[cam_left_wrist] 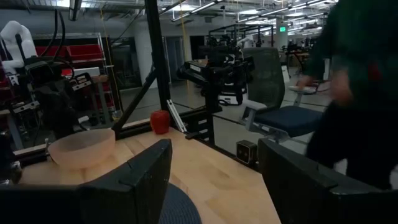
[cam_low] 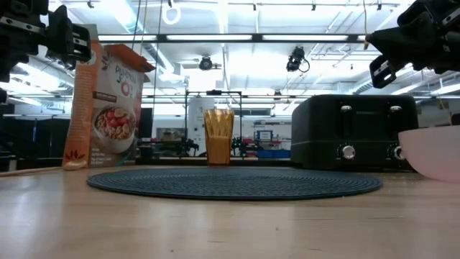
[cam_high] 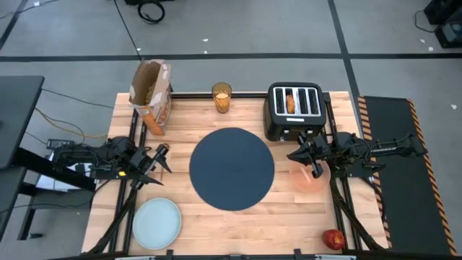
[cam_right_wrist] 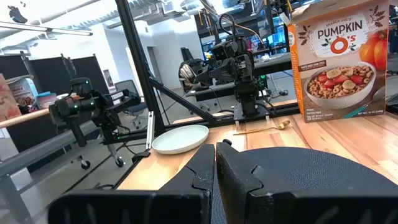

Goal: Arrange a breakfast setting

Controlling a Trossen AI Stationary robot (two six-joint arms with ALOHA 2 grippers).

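The dark-blue mat point(cam_low: 233, 181) lies at the table's centre, nothing on it. Beside it on the right sits the pinkish bowl point(cam_high: 310, 176), with the right gripper point(cam_high: 294, 154) hovering just above — fingers pressed together, empty. The left gripper point(cam_high: 163, 158) waits left of the mat, fingers spread, holding nothing. The plate point(cam_high: 157, 222) and red apple point(cam_high: 333, 238) lie at the near corners — the juice glass point(cam_high: 221, 97) stands at the far edge.
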